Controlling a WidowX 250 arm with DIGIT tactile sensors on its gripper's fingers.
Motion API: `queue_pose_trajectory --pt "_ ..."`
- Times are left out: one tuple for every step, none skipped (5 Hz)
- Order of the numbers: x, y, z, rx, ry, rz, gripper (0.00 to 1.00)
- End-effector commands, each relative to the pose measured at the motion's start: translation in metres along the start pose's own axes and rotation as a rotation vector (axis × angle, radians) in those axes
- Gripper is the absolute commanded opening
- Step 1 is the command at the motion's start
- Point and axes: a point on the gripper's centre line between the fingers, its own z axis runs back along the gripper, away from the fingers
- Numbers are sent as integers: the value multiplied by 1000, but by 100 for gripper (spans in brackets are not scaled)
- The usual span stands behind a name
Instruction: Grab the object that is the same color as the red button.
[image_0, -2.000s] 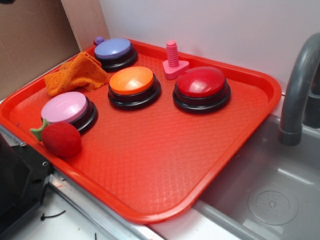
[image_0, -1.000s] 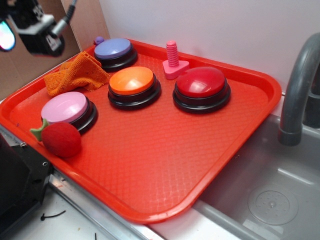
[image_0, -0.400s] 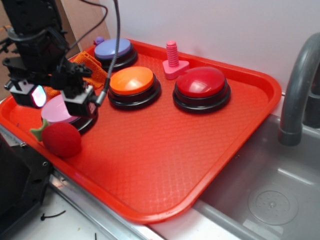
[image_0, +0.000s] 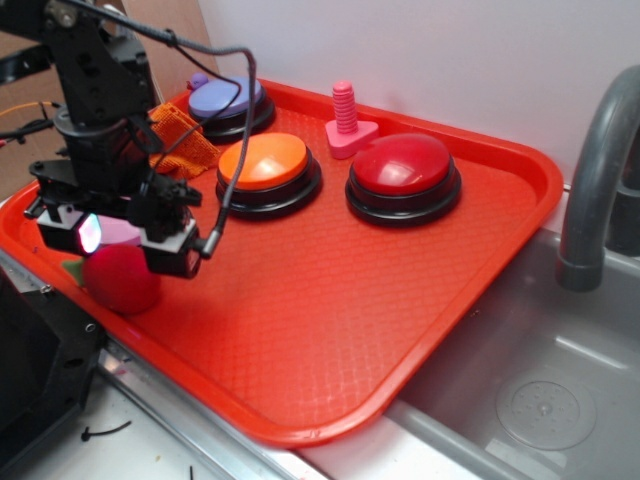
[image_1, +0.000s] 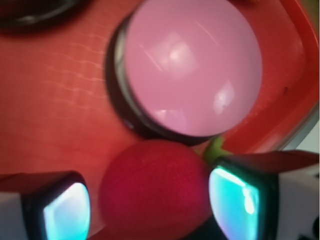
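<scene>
The object, a fuzzy red toy strawberry (image_0: 122, 281) (image_1: 152, 187) with a green tip, lies at the tray's near-left corner beside the pink button (image_1: 192, 65). My gripper (image_0: 113, 243) (image_1: 152, 207) hangs low over it, open, with one finger on each side. In the wrist view the right pad (image_1: 235, 202) is at the strawberry's side by the green tip and the left pad (image_1: 65, 212) stands a little apart. The red button (image_0: 403, 166), a glossy dome on a black base, sits at the tray's far right.
On the red tray (image_0: 330, 300) also stand an orange button (image_0: 263, 160), a purple button (image_0: 225, 98), a pink bolt toy (image_0: 346, 120) and an orange cloth (image_0: 178, 135). A grey faucet (image_0: 600, 170) and sink (image_0: 540, 390) lie to the right.
My arm came in from the upper left and dropped down over the strawberry, now straddling it. The strawberry and buttons have not moved.
</scene>
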Motion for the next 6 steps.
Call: queue_pose_trajectory --pt "-9 4 -15 53 11 -8 100" --pt "-5 7 -25 43 33 28 23" --pt "-5 8 -21 33 27 45 0" --pt "-5 9 -20 20 31 56 0" --pt "-5 5 -9 -9 9 29 0" --pt "-4 2 9 -48 -21 9 0"
